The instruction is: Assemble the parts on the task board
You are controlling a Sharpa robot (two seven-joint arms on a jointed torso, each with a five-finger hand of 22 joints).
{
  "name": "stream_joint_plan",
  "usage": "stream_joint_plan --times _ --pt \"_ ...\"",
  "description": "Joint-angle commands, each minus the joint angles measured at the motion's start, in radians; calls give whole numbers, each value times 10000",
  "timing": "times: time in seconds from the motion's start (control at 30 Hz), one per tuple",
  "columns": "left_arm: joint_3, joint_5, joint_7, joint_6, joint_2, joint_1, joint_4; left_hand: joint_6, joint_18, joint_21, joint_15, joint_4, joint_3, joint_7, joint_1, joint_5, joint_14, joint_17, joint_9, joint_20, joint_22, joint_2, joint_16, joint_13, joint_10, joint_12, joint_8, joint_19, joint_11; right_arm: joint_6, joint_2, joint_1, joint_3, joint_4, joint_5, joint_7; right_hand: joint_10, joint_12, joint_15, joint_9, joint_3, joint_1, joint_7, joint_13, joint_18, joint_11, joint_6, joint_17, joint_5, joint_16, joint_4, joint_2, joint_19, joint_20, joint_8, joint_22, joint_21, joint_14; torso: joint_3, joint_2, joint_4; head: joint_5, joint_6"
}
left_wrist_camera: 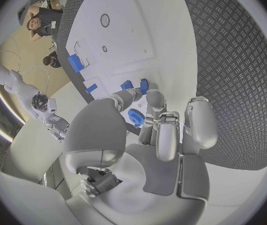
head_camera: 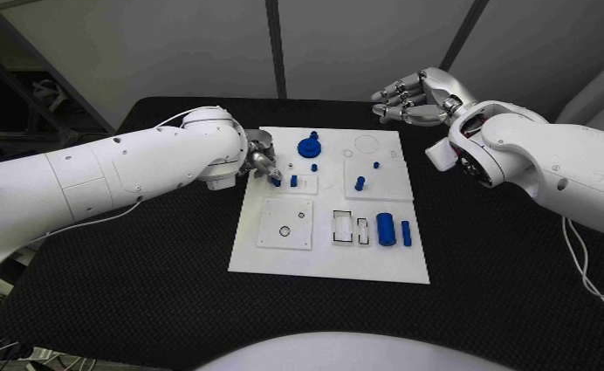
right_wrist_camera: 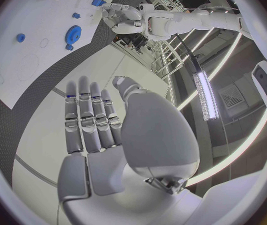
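Observation:
The white task board (head_camera: 330,253) lies mid-table. My left hand (head_camera: 261,161) sits low over the board's far-left part, thumb and a finger pinching a small blue peg (head_camera: 275,178); the left wrist view shows that peg (left_wrist_camera: 127,85) at the thumb tip. A second peg (head_camera: 293,181) stands just beside it. The blue gear (head_camera: 310,146) sits on the board behind the hand, and the gear (left_wrist_camera: 135,117) shows between the fingers. My right hand (head_camera: 415,96) hovers above the table's far edge, its fingers (right_wrist_camera: 93,120) straight and holding nothing.
More blue pegs (head_camera: 359,183) (head_camera: 375,164) stand mid-board. A blue cylinder (head_camera: 385,224) and a blue bar (head_camera: 405,231) lie at the board's front right, beside open slots (head_camera: 342,226). A square plate with a hole (head_camera: 285,223) is at the front left.

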Motion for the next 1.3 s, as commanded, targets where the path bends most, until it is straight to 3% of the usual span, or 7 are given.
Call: stream_joint_plan --times 0.03,0.3,0.6,1.3 --pt "-30 -96 -48 305 53 -30 -46 -14 18 45 -71 -1149 1249 -89 -118 39 854 2039 29 2 26 83 42 77 370 95 69 89 -229 60 -5 17 6 18 -8 54 -31 -64 61 5 57 -108 44 -11 29 38 -42 -10 52 -35 5 4 34 62 -58 -14 -66 7 2 3 -6 -5 -15" --pt "-31 -92 -50 415 145 -29 -174 -1 -3 107 -124 -881 802 -232 -725 -19 859 2049 154 -38 129 51 46 396 616 337 237 144 -319 59 -22 17 6 32 -8 47 -31 -64 61 5 57 -108 44 -11 29 38 -42 -10 52 -35 5 4 34 62 -58 -14 -66 7 1 0 -4 -28 -21" --pt "-32 -88 -51 491 220 -29 -300 179 -50 252 -180 -236 -83 -314 -1596 -47 864 2065 129 -89 310 130 54 734 786 597 207 255 -380 54 -38 17 6 46 -8 43 -31 -64 61 5 57 -108 44 -11 29 38 -42 -10 52 -35 5 4 34 62 -58 -14 -66 7 2 -3 -6 -50 -35" --pt "-32 -89 -70 504 280 -28 -563 473 -105 426 -226 264 -998 -376 -2180 -53 868 2076 43 -140 529 310 58 1163 964 890 100 385 -429 78 -61 17 6 48 -8 40 -34 -63 64 7 49 -131 46 -19 30 42 -43 -10 62 -46 9 -11 38 66 -56 -24 -84 9 -3 -7 -1 -86 -33"
